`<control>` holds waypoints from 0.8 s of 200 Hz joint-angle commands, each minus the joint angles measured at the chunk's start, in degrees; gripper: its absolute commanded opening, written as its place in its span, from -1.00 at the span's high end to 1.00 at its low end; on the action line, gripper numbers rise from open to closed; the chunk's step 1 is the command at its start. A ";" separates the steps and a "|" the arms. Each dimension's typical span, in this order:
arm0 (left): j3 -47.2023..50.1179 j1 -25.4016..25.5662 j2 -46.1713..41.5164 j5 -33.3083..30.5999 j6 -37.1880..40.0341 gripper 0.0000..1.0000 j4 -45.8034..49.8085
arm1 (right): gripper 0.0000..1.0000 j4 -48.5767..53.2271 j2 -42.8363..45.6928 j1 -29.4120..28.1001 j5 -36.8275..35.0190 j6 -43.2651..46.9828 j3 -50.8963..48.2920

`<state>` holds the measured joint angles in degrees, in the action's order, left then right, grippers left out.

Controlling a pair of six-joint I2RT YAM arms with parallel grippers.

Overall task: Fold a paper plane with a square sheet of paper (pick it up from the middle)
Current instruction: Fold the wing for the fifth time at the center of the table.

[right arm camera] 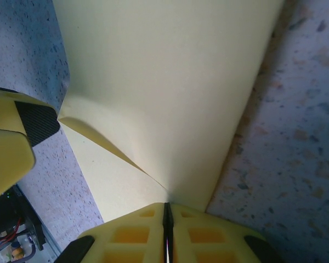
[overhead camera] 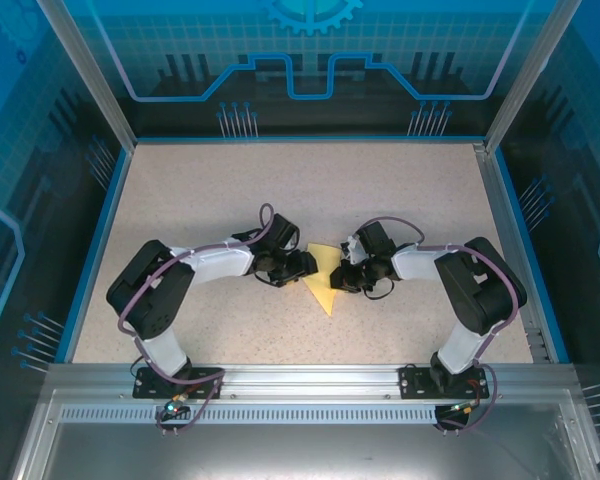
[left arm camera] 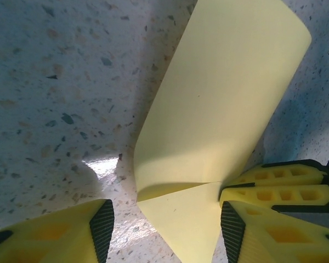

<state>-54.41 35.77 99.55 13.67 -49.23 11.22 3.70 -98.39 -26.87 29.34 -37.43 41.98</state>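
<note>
- The paper point(overhead camera: 323, 278) lies near the middle of the counter point(overhead camera: 210, 190), a little toward its near edge. From above we see it as a yellow wedge with its tip pointing at that edge.
- It is partly folded: one flap rises off the counter and curls over, and a lower flap lies flatter beneath it.
- The left gripper point(left arm camera: 165, 222) is at the paper's left side, released, with its jaws apart and straddling the lower flap.
- One black pad point(left arm camera: 232, 227) meets the flap's edge, though we cannot tell whether it presses on it. The other pad point(left arm camera: 102, 227) stands off the paper with bare counter between.
- The right gripper point(right arm camera: 165, 219) is at the paper's right side, clenched on the paper. Its yellow fingers are pressed together, pinching the paper where a crease runs in.
</note>
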 commanded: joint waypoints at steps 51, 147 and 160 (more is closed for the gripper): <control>-1.66 0.52 2.89 3.94 -2.59 -0.11 -3.13 | 0.80 0.25 -2.97 1.27 -2.01 0.34 -2.40; 0.54 0.44 2.67 5.32 -6.61 0.06 -10.74 | 0.79 -0.80 -3.01 1.92 -1.45 0.25 -2.89; 0.46 0.38 3.29 4.93 -5.98 0.09 -11.26 | 0.78 -1.38 -3.03 2.01 -1.32 0.10 -3.04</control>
<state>-54.54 36.07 101.65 17.72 -54.59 2.22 1.41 -98.76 -25.80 31.64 -37.45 40.84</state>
